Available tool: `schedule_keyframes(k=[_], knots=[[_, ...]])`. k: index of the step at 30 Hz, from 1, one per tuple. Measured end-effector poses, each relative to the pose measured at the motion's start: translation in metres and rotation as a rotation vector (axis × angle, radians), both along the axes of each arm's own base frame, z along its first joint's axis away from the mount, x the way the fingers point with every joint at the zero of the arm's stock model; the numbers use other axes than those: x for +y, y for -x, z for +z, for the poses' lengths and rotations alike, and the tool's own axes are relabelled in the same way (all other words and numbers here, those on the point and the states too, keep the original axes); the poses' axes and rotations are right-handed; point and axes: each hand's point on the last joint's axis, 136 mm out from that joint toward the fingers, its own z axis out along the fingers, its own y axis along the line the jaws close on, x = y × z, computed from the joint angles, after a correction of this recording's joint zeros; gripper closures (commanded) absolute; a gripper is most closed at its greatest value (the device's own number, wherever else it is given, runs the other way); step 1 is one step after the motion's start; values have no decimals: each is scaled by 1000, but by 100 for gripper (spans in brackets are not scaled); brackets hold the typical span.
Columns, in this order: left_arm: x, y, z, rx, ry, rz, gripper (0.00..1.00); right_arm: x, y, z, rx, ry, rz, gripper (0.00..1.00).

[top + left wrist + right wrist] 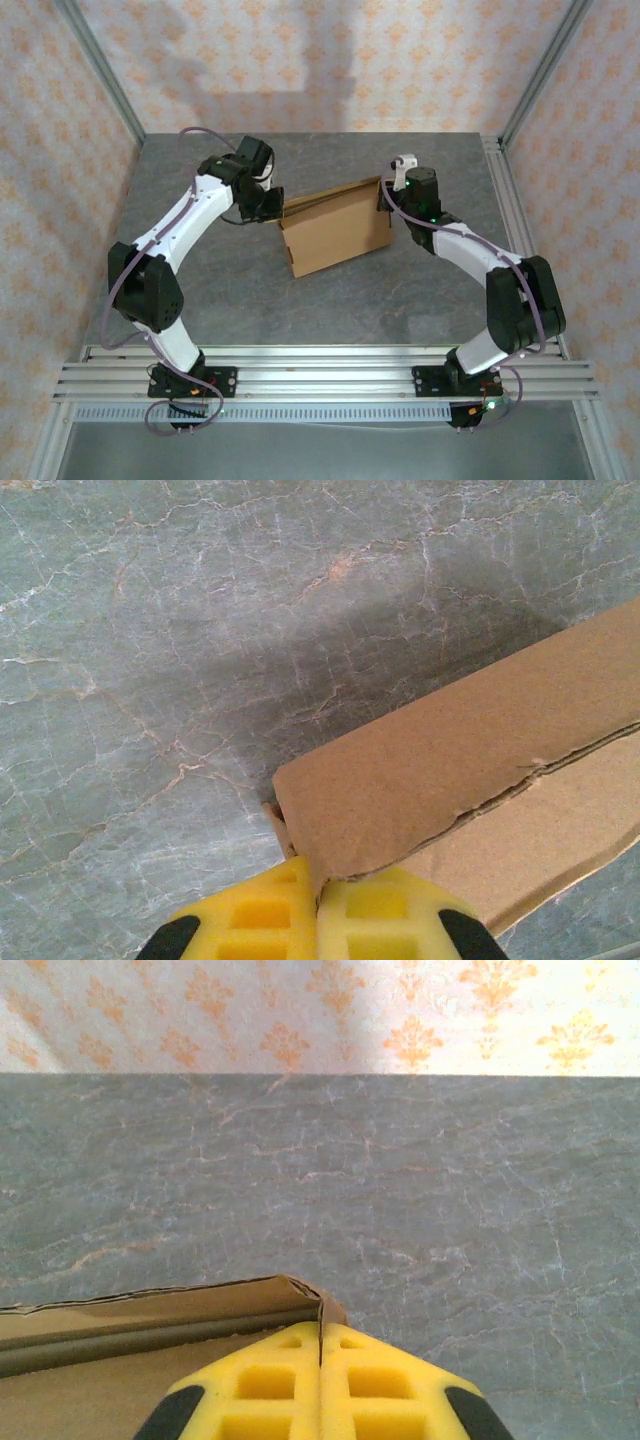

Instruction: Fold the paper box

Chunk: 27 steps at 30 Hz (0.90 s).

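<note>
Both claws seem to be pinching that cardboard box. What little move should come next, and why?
Probably tip the pinched far wall toward the near side, both arms together. The left gripper and right gripper are each shut on a far corner of the paper box, so moving one alone might twist or tear it.

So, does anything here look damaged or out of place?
The paper box is held skewed above the table, pinched at opposite corners by the left gripper and right gripper. In the left wrist view one cardboard edge looks ragged, perhaps slightly torn.
</note>
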Motion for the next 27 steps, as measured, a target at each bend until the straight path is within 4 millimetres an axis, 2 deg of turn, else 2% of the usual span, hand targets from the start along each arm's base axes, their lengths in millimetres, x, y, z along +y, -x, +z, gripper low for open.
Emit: schedule_keyframes(k=[9,16,23,27], knots=[[-2,-6,7,-20,11,15,100,-5,4,3,-69,-23,-16,100],[-3,-31,16,-74,-19,16,100,-12,2,7,-120,-56,-48,100],[-1,-51,10,-101,-65,8,100,-14,-2,12,-181,-72,-65,100],[0,-55,10,-117,-83,1,100,-14,-1,12,-211,-82,-64,100]])
